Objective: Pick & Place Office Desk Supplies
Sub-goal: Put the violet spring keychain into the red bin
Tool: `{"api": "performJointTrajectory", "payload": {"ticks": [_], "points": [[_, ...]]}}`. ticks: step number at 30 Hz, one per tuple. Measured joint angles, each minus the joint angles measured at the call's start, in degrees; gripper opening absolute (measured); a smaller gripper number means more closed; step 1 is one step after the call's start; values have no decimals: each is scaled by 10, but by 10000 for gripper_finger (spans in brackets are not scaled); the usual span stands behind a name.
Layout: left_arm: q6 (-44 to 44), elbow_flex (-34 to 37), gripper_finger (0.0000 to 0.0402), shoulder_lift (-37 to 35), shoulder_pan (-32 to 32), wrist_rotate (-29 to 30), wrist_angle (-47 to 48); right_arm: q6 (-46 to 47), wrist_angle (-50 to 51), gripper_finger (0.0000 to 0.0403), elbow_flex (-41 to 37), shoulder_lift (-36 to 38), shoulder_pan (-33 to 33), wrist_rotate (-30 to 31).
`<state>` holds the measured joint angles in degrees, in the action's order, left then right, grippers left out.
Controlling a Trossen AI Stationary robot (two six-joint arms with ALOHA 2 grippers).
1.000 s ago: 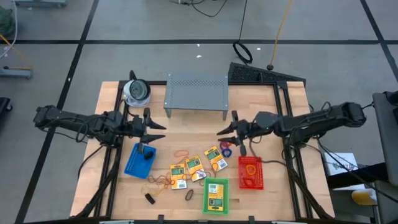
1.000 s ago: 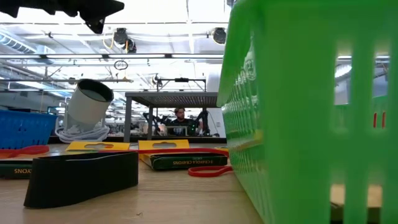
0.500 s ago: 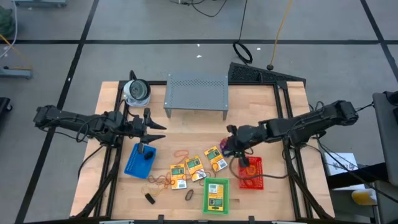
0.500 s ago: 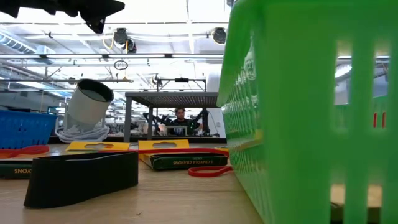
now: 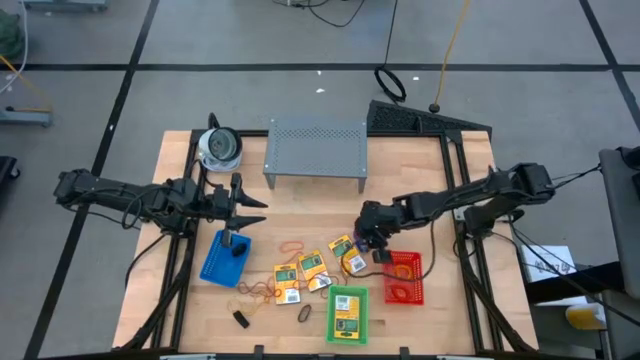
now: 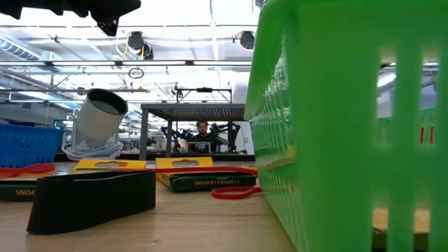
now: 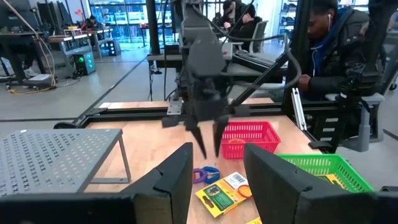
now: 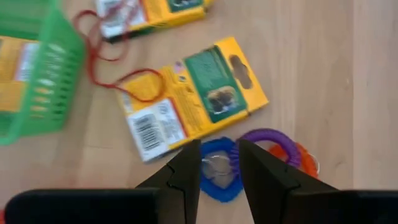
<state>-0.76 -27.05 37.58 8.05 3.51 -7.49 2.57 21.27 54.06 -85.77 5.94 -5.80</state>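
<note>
The right gripper hangs directly over a blue coil loop, its two fingers a little apart with nothing between them, one on each side of the loop's near edge. That is the relation the coming move seems to turn on: the loop lies straight below the fingertips, so the approach is a plain descent, not a sideways reach. The blue loop touches a purple coil loop, and an orange one sits just beyond that, so the three form a short row running away from the crayon box. The box lies just beside the blue loop, its long axis slanting across the row. From above, this cluster sits just beside the red basket, on the side toward the green basket, and the right gripper is plainly the nearer one. The left gripper waits well apart, above the blue basket, its fingers spread and empty. Closing on the blue loop alone may be hard, since the purple one presses against it.
</note>
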Motion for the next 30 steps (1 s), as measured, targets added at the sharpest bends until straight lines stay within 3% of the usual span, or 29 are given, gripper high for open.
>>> {"api": "performJointTrajectory", "payload": {"ticks": [9,24,30], "points": [[17,0,152,0,0,0,-1,-2,0,100,0,-42,-34,0],[48,0,152,1,0,0,3,-16,-30,100,0,-42,-10,-2],[102,-1,152,11,0,0,3,-37,-26,100,0,-42,-2,-1]]}}
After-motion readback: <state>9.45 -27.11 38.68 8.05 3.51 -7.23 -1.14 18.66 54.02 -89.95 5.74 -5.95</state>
